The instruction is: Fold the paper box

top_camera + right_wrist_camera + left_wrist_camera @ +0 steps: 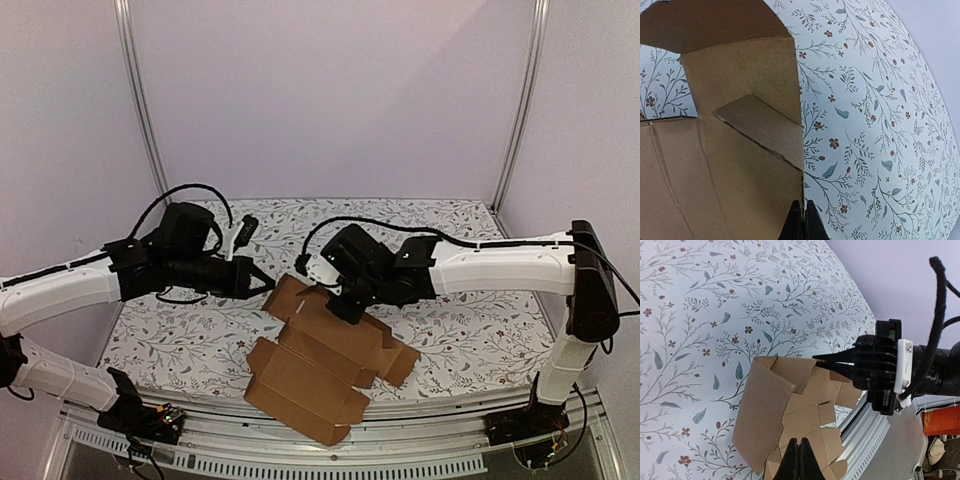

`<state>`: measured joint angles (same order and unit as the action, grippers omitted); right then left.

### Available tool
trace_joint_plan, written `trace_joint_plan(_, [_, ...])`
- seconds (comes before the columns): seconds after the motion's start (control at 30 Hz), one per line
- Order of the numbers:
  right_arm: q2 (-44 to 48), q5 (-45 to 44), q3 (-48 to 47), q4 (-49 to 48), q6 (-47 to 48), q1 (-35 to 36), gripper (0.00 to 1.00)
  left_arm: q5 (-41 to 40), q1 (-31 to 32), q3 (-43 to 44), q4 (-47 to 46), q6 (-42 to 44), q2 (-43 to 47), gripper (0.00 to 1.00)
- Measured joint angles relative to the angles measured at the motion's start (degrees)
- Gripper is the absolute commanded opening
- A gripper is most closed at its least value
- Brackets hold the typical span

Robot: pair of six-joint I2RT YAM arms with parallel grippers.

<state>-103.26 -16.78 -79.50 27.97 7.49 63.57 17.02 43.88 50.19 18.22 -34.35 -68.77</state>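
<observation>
- Top external: I see the paper box (320,365), a brown die-cut sheet partly creased, lying on the floral tablecloth (470,330) toward the near edge, between the two arms
- Fingers of the left gripper (268,283) are clenched together with nothing between them, tips at the sheet's far left corner
- Fingers of the right gripper (345,310) are pinched closed on the sheet's edge, tips at the sheet's far part
- Right wrist: one flap (735,75) stands raised; the tips touch cardboard

No readable text, label, brand, number or sign anywhere in these views.
</observation>
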Motion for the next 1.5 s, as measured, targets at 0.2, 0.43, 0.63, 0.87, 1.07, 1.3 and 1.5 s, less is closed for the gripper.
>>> trace_joint_plan(0.2, [0.02,-3.61,1.81,-1.84,3.19,1.66,0.0,-3.56,0.0,-1.2,2.78,0.72,6.23,0.0])
trace_joint_plan(0.43, [0.07,-8.39,3.8,-4.48,8.02,4.9,0.0,-7.32,0.0,-5.7,2.95,1.81,6.99,0.0])
trace_joint_plan(0.63, [0.09,-13.0,3.85,-5.77,12.52,7.41,0.0,-7.69,-0.02,-9.73,0.5,2.05,3.76,0.0])
trace_joint_plan(0.87, [0.09,-17.94,3.85,-6.54,17.94,8.57,0.0,-7.34,-0.07,-12.41,-3.1,2.23,2.8,0.0])
trace_joint_plan(1.07, [0.09,-20.46,3.61,-6.54,21.22,9.22,0.0,-5.03,-0.07,-15.19,-8.39,2.19,2.51,0.0])
trace_joint_plan(1.3, [0.02,-21.92,2.25,-6.4,22.43,9.94,0.0,-0.85,-0.07,-16.57,-15.52,2.25,-1.09,0.0])
trace_joint_plan(1.5, [-0.02,-22.29,2.21,-6.05,22.34,10.38,0.0,1.64,-0.07,-16.79,-20.63,2.6,-3.34,0.0])
